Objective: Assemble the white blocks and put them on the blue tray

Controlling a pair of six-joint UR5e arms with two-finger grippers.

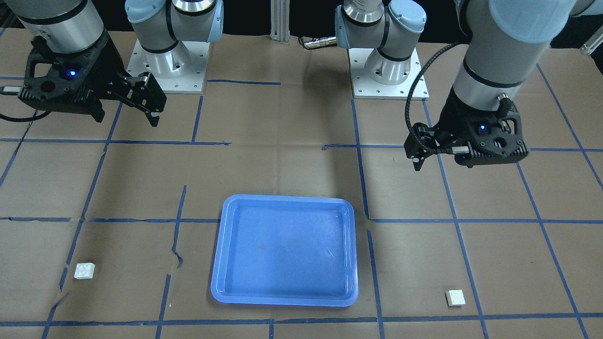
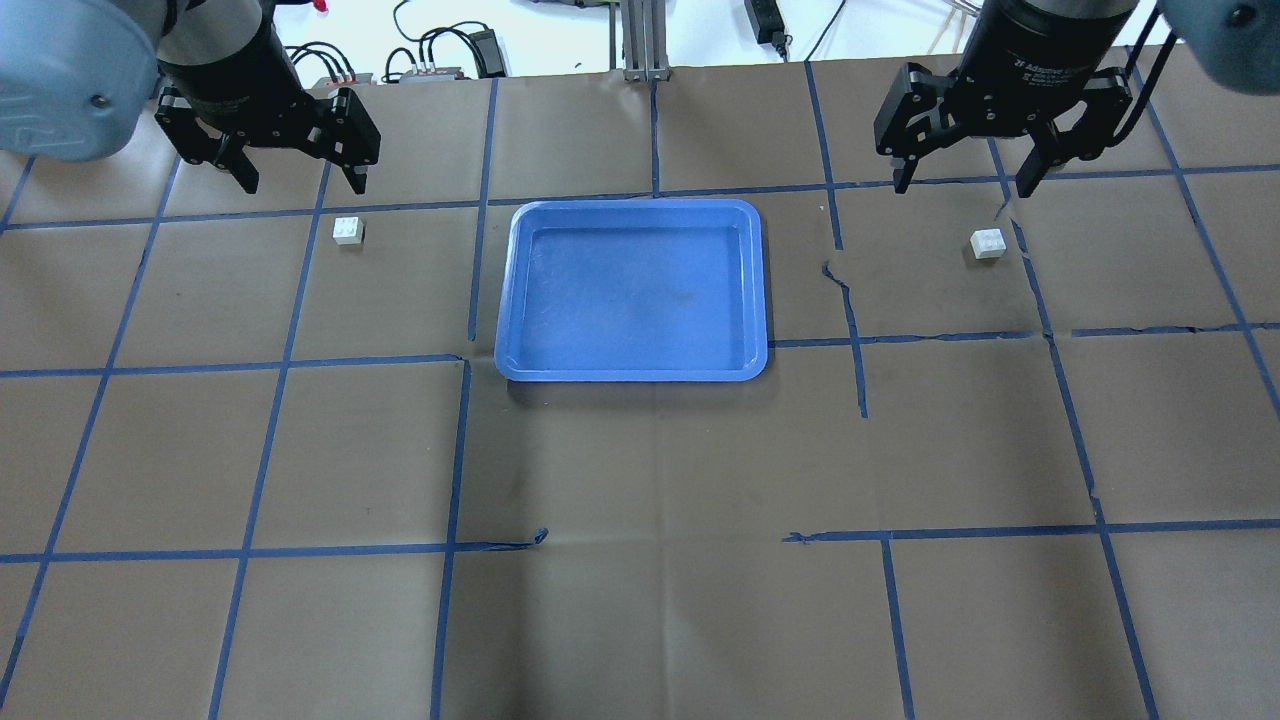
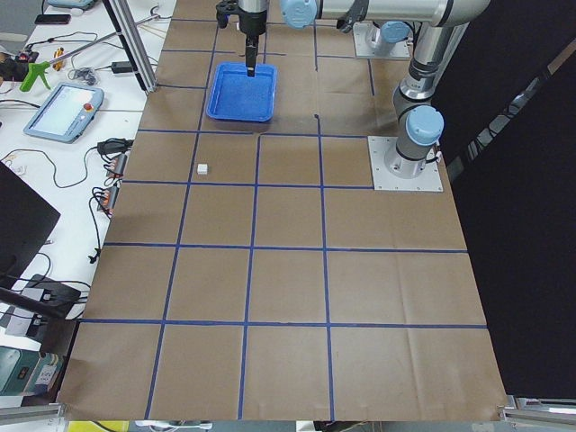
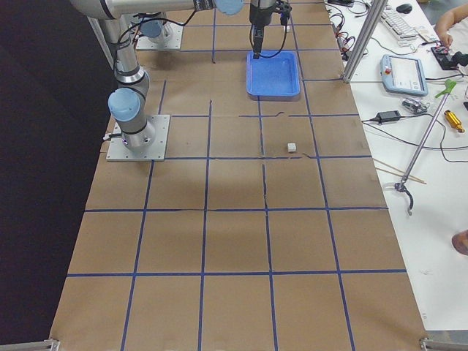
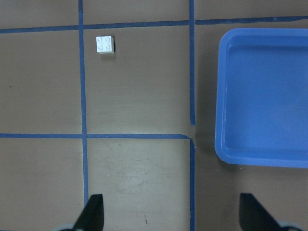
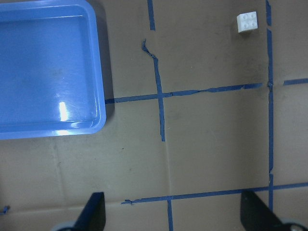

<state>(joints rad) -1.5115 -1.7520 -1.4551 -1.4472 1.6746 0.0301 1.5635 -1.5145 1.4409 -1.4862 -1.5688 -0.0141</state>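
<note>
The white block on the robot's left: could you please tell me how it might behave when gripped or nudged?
The white block looks like rigid moulded plastic, so probably stiff. Tiny beside the blue tray, it is likely light and may skid if nudged. Squat and flat-sided, it should not roll.

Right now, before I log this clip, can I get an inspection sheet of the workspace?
Surface: table covered in brown paper with a blue tape grid; tape torn in places.
Job's things: blue tray empty; left block and right block, both white, studs up, far apart, outside the tray.
Clutter: nothing seen.
Grippers: left gripper and right gripper both open, empty, above the table.
Cables: black cable loops beside the left wrist.
Surroundings: teach pendant on a side bench.
</note>
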